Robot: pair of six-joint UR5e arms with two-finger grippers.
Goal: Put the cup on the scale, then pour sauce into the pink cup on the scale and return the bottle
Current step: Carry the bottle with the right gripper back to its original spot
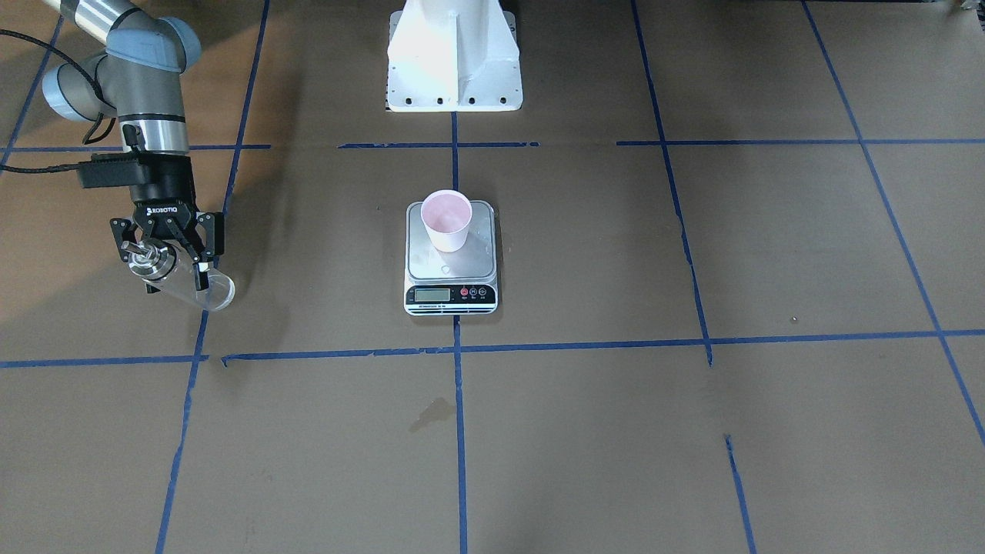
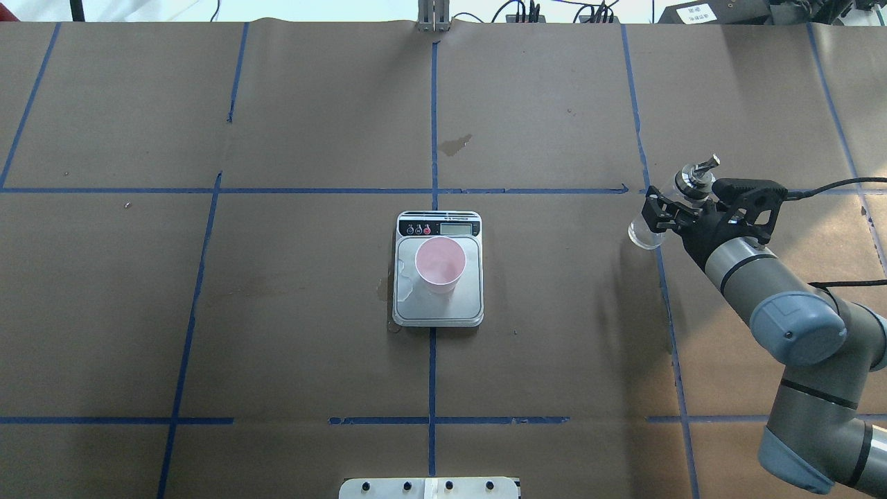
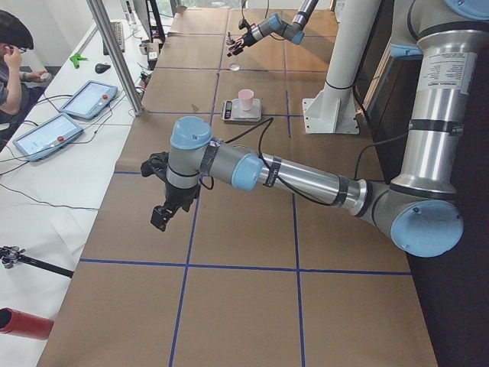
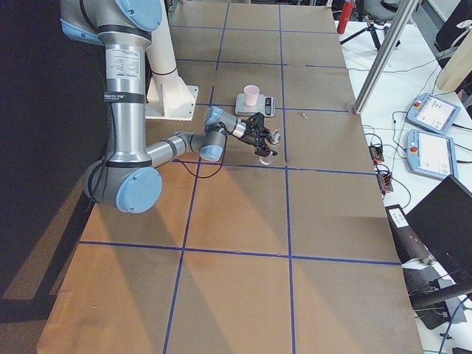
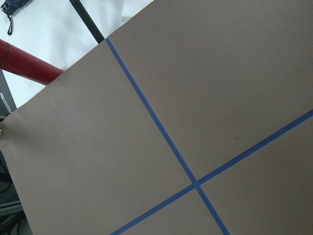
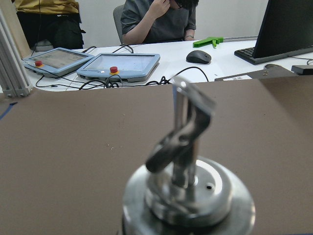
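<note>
in the right jaws: bottle (image 1: 181, 282).

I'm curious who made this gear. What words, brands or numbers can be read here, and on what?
"ROBOTIQ": on the body of the right gripper, which holds the bottle.
The scale has a display and button labels: too small to read.
A sticker on the left arm: too blurred to read.

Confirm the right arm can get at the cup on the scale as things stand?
Probably yes. The right gripper, shut on the bottle, is off to one side of the scale, and only bare table lies between it and the cup. The cup stands upright with nothing above it.
</note>
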